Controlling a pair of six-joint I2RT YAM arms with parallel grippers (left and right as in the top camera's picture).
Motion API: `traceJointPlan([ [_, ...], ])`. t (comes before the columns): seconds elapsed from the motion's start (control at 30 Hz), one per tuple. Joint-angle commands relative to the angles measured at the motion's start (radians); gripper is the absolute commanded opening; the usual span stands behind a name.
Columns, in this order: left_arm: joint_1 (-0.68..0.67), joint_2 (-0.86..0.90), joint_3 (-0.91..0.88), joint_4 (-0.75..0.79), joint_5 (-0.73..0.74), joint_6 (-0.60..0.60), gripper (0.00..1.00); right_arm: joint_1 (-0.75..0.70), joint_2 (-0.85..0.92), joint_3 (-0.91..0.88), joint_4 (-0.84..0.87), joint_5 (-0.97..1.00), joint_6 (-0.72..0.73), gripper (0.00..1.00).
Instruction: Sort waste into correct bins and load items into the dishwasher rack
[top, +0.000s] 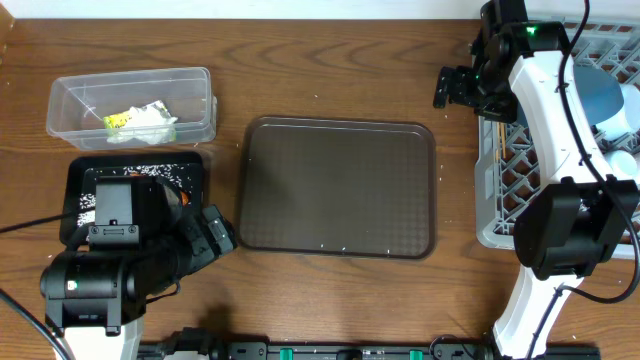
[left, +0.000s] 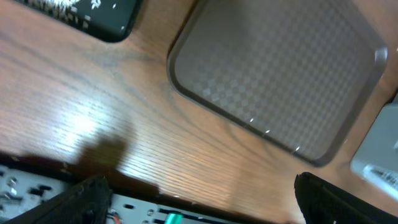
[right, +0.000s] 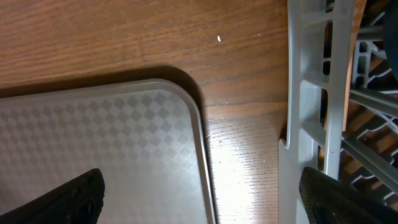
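The brown wood-grain table (top: 330, 60) is carrying four things: a clear rectangular plastic tub (top: 130, 76) is sitting at ten o'clock, a shallow black rectangular tray (top: 140, 158) at eight, a large brown serving tray (top: 338, 187) at the centre, and a square grey plastic crate (top: 492, 232) at three o'clock.

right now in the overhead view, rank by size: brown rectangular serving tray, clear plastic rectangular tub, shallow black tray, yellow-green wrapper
1. brown rectangular serving tray
2. clear plastic tub and shallow black tray: similar, unranked, since the left arm hides part of the tray
3. yellow-green wrapper
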Motion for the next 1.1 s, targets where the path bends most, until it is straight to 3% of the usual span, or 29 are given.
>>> traceJointPlan([
  [0.0, -0.003, 0.003, -0.008, 0.000, 0.021, 0.178, 0.98, 0.010, 0.001, 0.012, 0.000, 0.000, 0.016, 0.99],
  [0.17, -0.020, 0.002, -0.062, 0.095, 0.062, 0.312, 0.98, 0.010, 0.001, 0.012, 0.000, 0.000, 0.016, 0.99],
  [0.4, -0.048, -0.148, -0.397, 0.519, 0.151, 0.574, 0.98, 0.010, 0.001, 0.012, 0.000, 0.000, 0.016, 0.99],
  [0.63, -0.049, -0.404, -0.745, 0.959, 0.193, 0.599, 0.98, 0.010, 0.001, 0.012, 0.000, 0.000, 0.016, 0.99],
  [1.07, -0.049, -0.665, -0.921, 1.087, 0.101, 0.605, 0.98, 0.010, 0.001, 0.012, 0.000, 0.000, 0.016, 0.99],
])
